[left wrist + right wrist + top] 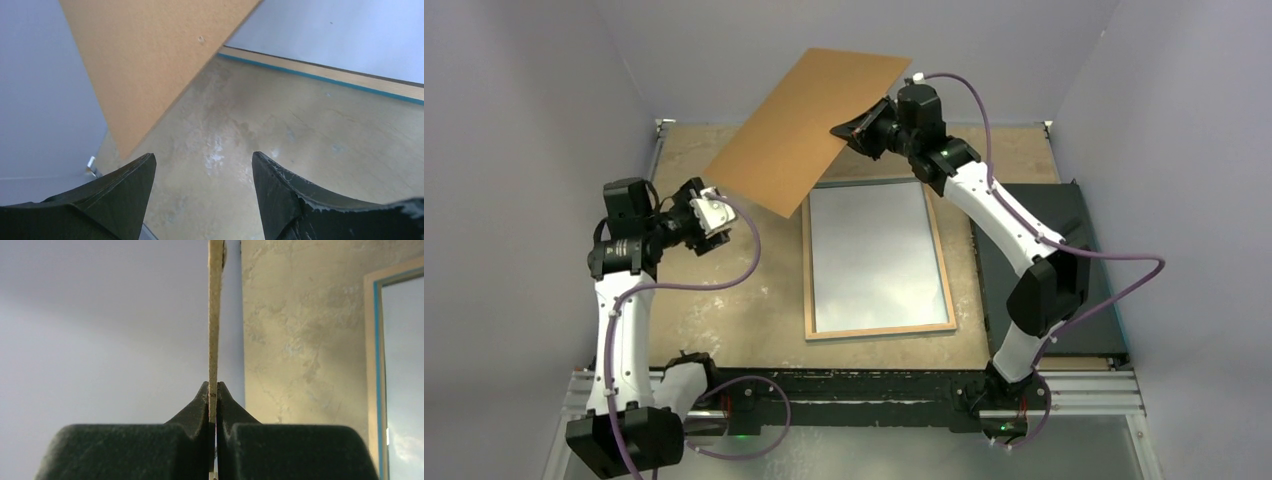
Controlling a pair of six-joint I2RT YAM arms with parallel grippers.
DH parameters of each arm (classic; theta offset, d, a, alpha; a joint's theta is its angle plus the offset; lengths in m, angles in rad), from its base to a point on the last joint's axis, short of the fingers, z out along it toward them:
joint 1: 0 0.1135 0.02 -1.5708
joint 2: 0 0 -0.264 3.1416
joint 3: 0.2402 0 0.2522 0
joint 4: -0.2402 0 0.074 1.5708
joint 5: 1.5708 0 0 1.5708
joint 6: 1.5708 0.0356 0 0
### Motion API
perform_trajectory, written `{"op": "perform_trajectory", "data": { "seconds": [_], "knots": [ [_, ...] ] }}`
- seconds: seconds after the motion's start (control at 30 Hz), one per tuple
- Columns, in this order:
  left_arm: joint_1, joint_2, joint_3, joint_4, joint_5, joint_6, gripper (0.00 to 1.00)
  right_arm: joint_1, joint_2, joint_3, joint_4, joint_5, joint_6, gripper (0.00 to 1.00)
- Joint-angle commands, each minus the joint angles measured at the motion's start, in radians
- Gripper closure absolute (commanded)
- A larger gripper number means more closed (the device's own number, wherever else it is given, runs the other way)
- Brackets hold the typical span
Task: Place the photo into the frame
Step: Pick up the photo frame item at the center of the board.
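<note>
At the top centre of the overhead view, your right gripper [213, 388] has its jaws clamped on the right-hand edge of the brown backing board [809, 125]. The board is up off the table [724, 310], tilted, with its lower corner hanging just above the upper left corner of the frame [879, 329]. In the right wrist view you see the board edge-on, running straight up from between the fingers.

At the left of the overhead view, your left gripper [202, 160] hovers with its jaws wide apart and nothing between them. It sits near the board's lower left edge but does not touch it. In the left wrist view that edge crosses the upper left, above the fingertips.

The frame lies flat in the middle of the table, wood-coloured rim up, with its blue border showing along the inner edge. A pale grey surface fills it. You cannot tell from these views whether that is the photo's white back or bare glass.
</note>
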Motion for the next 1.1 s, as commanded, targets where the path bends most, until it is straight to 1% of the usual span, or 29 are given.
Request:
{"op": "perform_trajectory", "data": {
  "seconds": [0.0, 0.07, 0.13, 0.2, 0.23, 0.3, 0.33, 0.4, 0.47, 0.53, 0.7, 0.8, 0.93, 1.0, 1.07],
  "knots": [
    [-0.03, -0.078, -0.055, 0.313, 0.06, -0.052, 0.32, 0.002, -0.102, -0.031, 0.089, -0.056, 0.122, 1.0],
    [-0.056, -0.107, -0.085, 0.38, 0.064, -0.055, 0.33, 0.002, -0.123, -0.049, 0.105, -0.058, 0.139, 1.0],
    [-0.093, -0.156, -0.146, 0.509, 0.029, -0.073, 0.36, 0.002, -0.142, -0.075, 0.119, -0.083, 0.156, 1.0],
    [-0.115, -0.206, -0.197, 0.583, 0.011, -0.053, 0.37, 0.002, -0.157, -0.102, 0.126, -0.112, 0.171, 1.0],
    [-0.121, -0.223, -0.205, 0.566, 0.019, -0.016, 0.37, 0.002, -0.165, -0.117, 0.134, -0.123, 0.177, 1.0],
    [-0.13, -0.244, -0.208, 0.457, 0.04, 0.116, 0.38, 0.002, -0.18, -0.155, 0.168, -0.137, 0.198, 1.0],
    [-0.132, -0.256, -0.216, 0.429, 0.042, 0.165, 0.38, 0.002, -0.186, -0.172, 0.187, -0.14, 0.209, 1.0],
    [-0.134, -0.289, -0.252, 0.468, 0.04, 0.197, 0.4, 0.001, -0.192, -0.193, 0.212, -0.15, 0.214, 1.0],
    [-0.134, -0.307, -0.272, 0.458, 0.048, 0.256, 0.41, 0.002, -0.193, -0.209, 0.232, -0.168, 0.217, 1.0],
    [-0.134, -0.294, -0.27, 0.411, 0.048, 0.332, 0.43, 0.002, -0.197, -0.224, 0.248, -0.177, 0.225, 1.0],
    [-0.135, -0.241, -0.261, 0.398, 0.024, 0.386, 0.49, 0.002, -0.206, -0.262, 0.279, -0.221, 0.254, 1.0],
    [-0.134, -0.236, -0.287, 0.457, 0.029, 0.377, 0.55, 0.005, -0.214, -0.281, 0.284, -0.239, 0.262, 1.0],
    [-0.136, -0.269, -0.367, 0.636, 0.04, 0.341, 0.64, 0.01, -0.223, -0.325, 0.324, -0.268, 0.294, 1.0],
    [-0.137, -0.281, -0.399, 0.714, 0.041, 0.327, 0.71, 0.013, -0.224, -0.334, 0.322, -0.274, 0.298, 1.0],
    [-0.138, -0.288, -0.418, 0.812, 0.036, 0.28, 0.84, 0.016, -0.227, -0.341, 0.318, -0.28, 0.293, 1.0]
  ]
}}
